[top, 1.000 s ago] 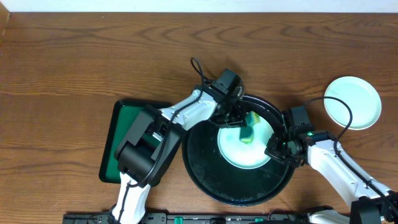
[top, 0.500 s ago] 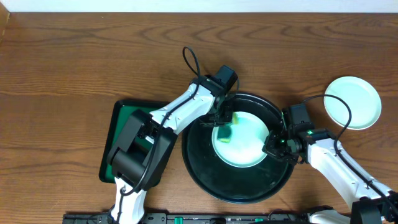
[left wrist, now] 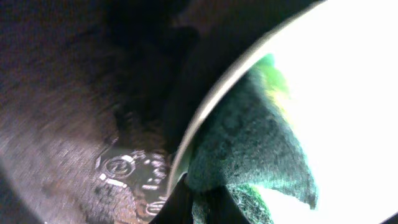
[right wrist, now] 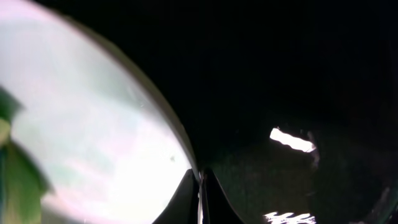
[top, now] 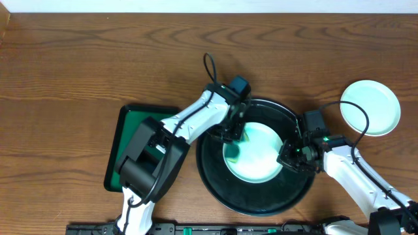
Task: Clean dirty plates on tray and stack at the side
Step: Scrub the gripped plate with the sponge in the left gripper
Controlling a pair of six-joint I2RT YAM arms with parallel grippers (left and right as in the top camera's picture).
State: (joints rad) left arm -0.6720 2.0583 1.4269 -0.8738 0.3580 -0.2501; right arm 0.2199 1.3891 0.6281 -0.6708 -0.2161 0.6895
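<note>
Here, past the small green tray [top: 130, 140], the left gripper [top: 234, 135] is squeezed shut on a green sponge [left wrist: 249, 149]. It presses the sponge on the greenish plate [top: 261, 160] inside the black tray [top: 215, 176]. The right gripper [top: 287, 156] is closed, with its tips touching that plate's right rim. A white plate [top: 370, 108] sits on the table [top: 98, 59], far right.
</note>
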